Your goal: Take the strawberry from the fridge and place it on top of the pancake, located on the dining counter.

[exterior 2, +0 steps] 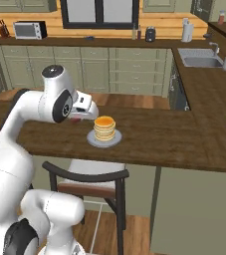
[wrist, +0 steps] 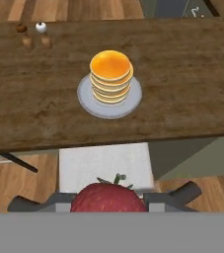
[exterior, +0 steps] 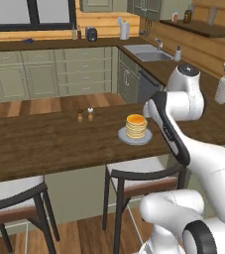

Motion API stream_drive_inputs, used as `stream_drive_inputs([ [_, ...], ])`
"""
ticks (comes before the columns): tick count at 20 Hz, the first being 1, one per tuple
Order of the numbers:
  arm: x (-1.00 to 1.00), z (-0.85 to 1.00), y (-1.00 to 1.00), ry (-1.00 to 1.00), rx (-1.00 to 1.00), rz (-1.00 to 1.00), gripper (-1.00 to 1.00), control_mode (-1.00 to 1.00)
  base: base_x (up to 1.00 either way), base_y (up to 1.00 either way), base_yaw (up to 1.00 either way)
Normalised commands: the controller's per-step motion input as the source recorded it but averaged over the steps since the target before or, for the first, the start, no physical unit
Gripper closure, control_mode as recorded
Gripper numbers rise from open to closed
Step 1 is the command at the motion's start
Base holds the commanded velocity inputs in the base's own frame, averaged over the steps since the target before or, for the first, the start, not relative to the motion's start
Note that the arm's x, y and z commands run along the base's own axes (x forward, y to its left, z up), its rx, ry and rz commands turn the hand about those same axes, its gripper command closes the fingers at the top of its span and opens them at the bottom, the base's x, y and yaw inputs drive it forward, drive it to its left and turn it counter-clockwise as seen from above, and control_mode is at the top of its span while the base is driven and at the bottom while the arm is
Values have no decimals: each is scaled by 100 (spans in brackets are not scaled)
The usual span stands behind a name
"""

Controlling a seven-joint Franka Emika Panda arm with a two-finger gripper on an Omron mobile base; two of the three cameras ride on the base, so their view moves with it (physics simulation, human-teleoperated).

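Observation:
The strawberry, red with a green stalk, sits between the fingers of my gripper, which is shut on it. The gripper hangs above the stool side of the dining counter, short of the pancake. The pancake is a golden stack on a grey plate near the counter's front edge. From the base views the pancake lies just beyond my hand, which hovers at its near side. The fridge is out of view.
Two small shakers stand on the dining counter left of the plate. Stools sit under the front edge. A white vase stands at the right. The sink is on the right-hand counter.

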Motion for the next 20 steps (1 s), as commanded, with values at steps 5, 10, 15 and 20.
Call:
stream_drive_inputs([
  [5, 100, 0, -34, 4, 3, 0, 100, -100, 0, 0, 0],
  [10, 98, -29, 10, 0, 0, 0, 100, -100, 0, 0, 0],
  [15, 93, -54, 28, 0, 0, 0, 100, -100, 0, 0, 0],
  [20, 96, -32, -8, 6, 0, 2, 100, -100, 0, 0, 0],
])
